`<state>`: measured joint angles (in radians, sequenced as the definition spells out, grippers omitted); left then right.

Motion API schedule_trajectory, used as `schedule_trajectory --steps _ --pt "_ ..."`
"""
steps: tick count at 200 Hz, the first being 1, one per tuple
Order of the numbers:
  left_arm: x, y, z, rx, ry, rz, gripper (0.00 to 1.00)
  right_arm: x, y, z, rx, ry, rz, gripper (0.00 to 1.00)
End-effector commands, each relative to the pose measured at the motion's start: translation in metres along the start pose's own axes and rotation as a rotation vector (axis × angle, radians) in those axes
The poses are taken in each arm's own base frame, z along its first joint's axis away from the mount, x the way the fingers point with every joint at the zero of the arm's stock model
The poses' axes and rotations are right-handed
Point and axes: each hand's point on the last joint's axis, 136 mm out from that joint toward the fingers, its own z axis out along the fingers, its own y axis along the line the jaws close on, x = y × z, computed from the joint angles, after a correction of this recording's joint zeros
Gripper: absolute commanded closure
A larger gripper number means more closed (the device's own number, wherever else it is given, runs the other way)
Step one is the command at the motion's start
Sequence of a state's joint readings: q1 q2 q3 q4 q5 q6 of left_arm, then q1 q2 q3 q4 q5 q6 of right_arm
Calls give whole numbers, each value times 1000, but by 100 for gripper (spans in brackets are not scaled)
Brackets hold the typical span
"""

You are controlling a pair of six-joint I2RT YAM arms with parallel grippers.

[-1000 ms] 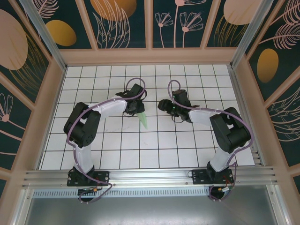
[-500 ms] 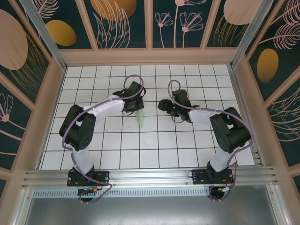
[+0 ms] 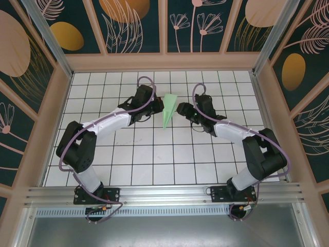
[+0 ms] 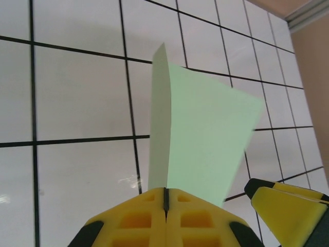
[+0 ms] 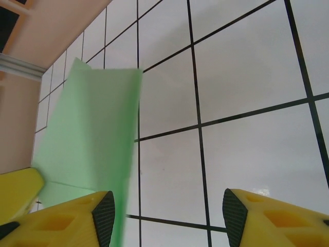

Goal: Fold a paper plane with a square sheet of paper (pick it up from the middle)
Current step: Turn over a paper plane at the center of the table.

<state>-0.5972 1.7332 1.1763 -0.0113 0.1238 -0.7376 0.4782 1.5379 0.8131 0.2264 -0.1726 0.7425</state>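
L wrist: left gripper (image 4: 165, 195) at bottom centre, yellow fingers pressed tight together, pinching base of paper plane (image 4: 200, 139). Plane pale green, creased, stands up into frame centre over white grid table (image 4: 77, 92).
R wrist: right gripper (image 5: 167, 213) along bottom edge, jaws wide apart, nothing clamped. Plane at left of frame, beside left-hand finger.
Top ext: plane upper centre of frame, btwn both grippers, point toward bottom.
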Motion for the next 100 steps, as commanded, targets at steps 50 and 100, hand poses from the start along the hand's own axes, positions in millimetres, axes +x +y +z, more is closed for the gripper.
schedule_trajectory --steps 50,100 --pt "20 10 33 200 47 -107 100 11 16 8 -98 54 20 62" --pt "40 46 39 185 68 -212 100 30 24 40 -103 150 16 71"
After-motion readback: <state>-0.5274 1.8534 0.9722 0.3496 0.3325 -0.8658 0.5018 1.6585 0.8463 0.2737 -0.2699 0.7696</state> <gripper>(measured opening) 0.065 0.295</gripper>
